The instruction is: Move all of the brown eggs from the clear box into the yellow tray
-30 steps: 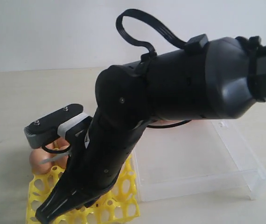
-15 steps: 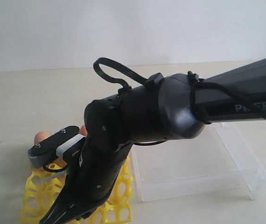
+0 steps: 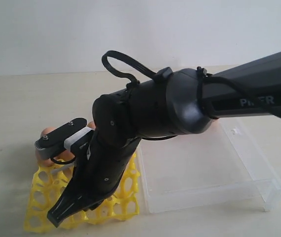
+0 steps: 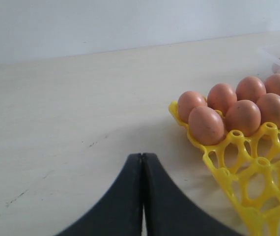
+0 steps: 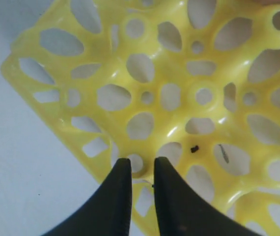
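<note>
Eggs point(image 4: 243, 105) line the far rows of the tray point(image 3: 42, 207), which sits left of the box point(image 3: 259, 173) on the tabletop point(image 4: 56, 123). Now the right hand point(image 5: 139, 164) is low over the tray's near, empty cups, fingers a sliver apart, with no egg between them. Whether they nip a rib of the lattice, I cannot tell. The left hand point(image 4: 142, 196) is clenched on nothing, off the tray over bare tabletop. One egg at least seems to wait in the box. I'd call this the turn toward the next fetch: lift clear, swing right to the box, open wide, grasp gently.
</note>
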